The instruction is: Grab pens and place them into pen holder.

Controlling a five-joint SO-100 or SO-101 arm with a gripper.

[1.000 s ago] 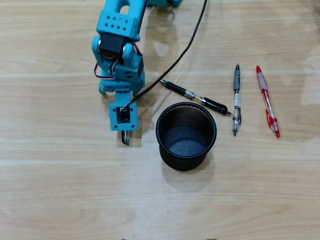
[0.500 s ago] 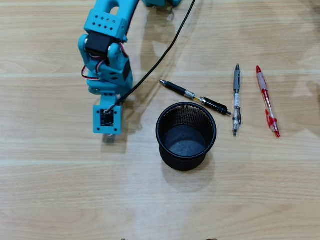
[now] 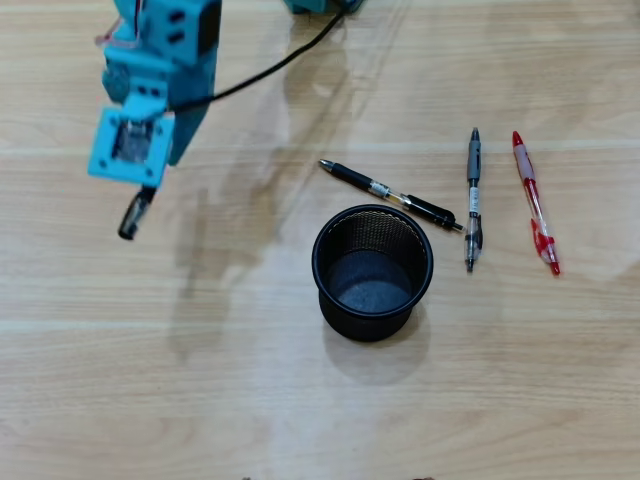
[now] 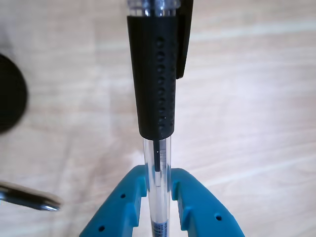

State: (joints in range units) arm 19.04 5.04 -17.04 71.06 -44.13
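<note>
In the wrist view my blue gripper (image 4: 158, 180) is shut on the clear pen with the black cap (image 4: 152, 84), which stands out between the fingers. In the overhead view the arm (image 3: 150, 90) is at the upper left, above the table, and the pen's black end (image 3: 133, 215) pokes out below it. The black mesh pen holder (image 3: 318, 262) stands upright at the centre, well to the right of the gripper. The black pen with a clear middle (image 3: 390, 195) lies just behind the holder. The grey-and-clear pen (image 3: 473, 200) and the red-and-clear pen (image 3: 535, 205) lie to its right.
The wooden table (image 3: 200, 400) carries the arm's shadow left of the holder. A black cable (image 3: 270, 65) runs from the arm toward the top edge. In the wrist view a dark round shape (image 4: 10, 94) shows at the left edge and a blurred pen tip (image 4: 27, 197) at the lower left.
</note>
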